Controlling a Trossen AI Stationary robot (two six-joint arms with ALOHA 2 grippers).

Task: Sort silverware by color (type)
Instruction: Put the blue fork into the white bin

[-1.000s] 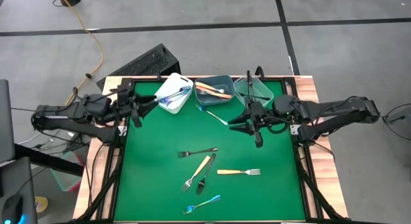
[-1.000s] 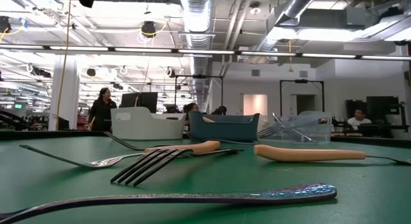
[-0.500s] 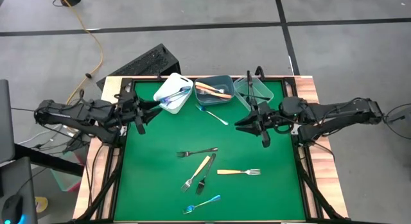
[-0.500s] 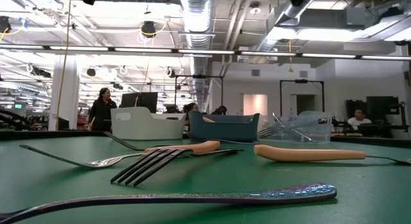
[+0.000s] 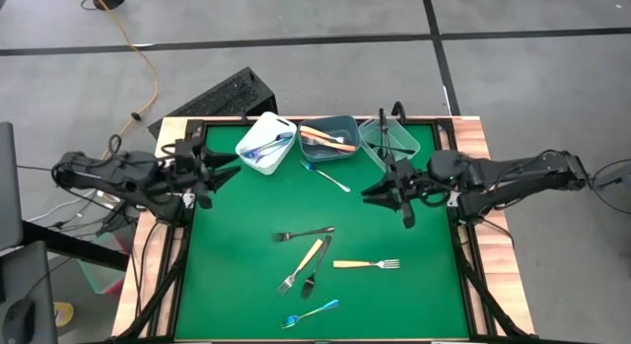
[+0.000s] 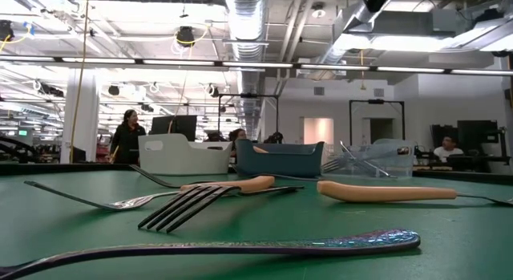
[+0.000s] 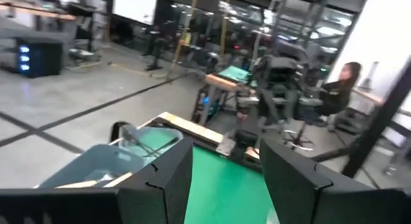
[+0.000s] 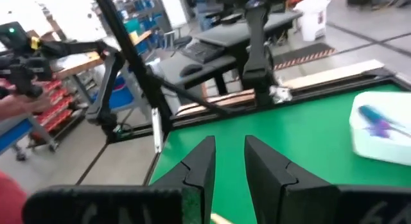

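Loose silverware lies flat on the green mat: a blue-and-silver fork (image 5: 325, 176), a black-handled fork (image 5: 303, 234), two forks side by side, one orange-handled (image 5: 308, 262) and one dark (image 5: 315, 271), another orange-handled fork (image 5: 367, 264) and a blue-handled one (image 5: 311, 312). More pieces lie in the white bin (image 5: 266, 144), the grey-blue bin (image 5: 328, 139) and the clear bin (image 5: 387, 139). My left gripper (image 5: 229, 165) hovers open by the mat's left edge, short of the white bin. My right gripper (image 5: 367, 193) hovers near the mat's right side, below the clear bin, its fingers a narrow gap apart and holding nothing.
The three bins stand in a row along the mat's far edge. A raised black frame (image 5: 463, 275) borders the mat on all sides. The near half of the mat around the loose forks has open room. People show far off in the room behind the table (image 6: 128, 135).
My right gripper has drawn a little away from the blue-and-silver fork, toward the table's right and near edges, staying above the mat. The silverware has not moved.
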